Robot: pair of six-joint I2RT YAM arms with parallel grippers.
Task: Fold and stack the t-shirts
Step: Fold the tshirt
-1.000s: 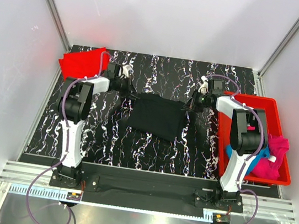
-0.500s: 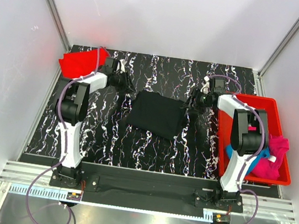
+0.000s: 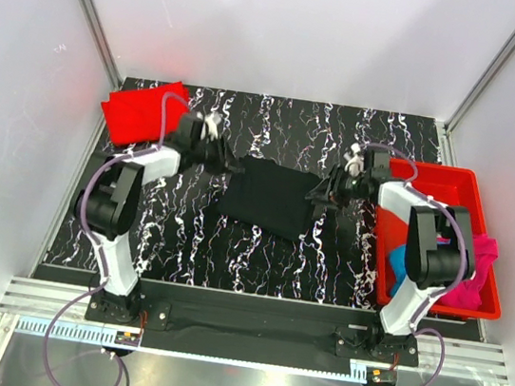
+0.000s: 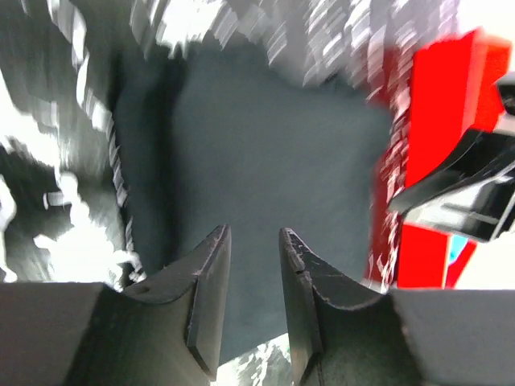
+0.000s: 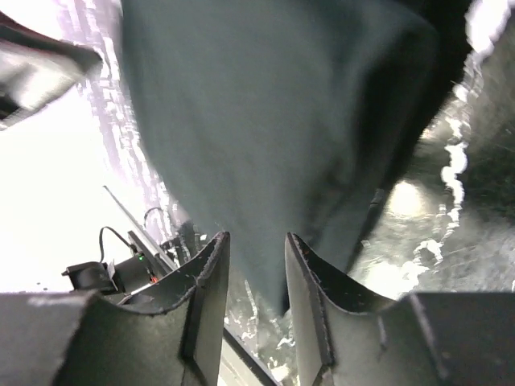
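A black t-shirt (image 3: 271, 198) lies folded in a rough rectangle in the middle of the marbled table. My left gripper (image 3: 227, 162) hovers at its back left corner, open, with nothing between the fingers; the left wrist view shows the black t-shirt (image 4: 273, 145) past the left gripper (image 4: 253, 241). My right gripper (image 3: 321, 193) is at the shirt's right edge, also open and empty; in the right wrist view the black cloth (image 5: 265, 104) lies beyond the right gripper (image 5: 256, 245). A red t-shirt (image 3: 141, 109) lies at the back left. Magenta (image 3: 478, 272) and blue (image 3: 398, 262) t-shirts sit in the bin.
A rigid red plastic bin (image 3: 452, 177) stands at the table's right side, close behind the right arm. White enclosure walls rise on three sides. The black marbled tabletop (image 3: 259, 251) runs between the black shirt and the arm bases.
Both grippers were shut at the black shirt's back corners and have opened, letting the cloth go. The shirt has settled flat, and both arms have shifted a little toward the front.
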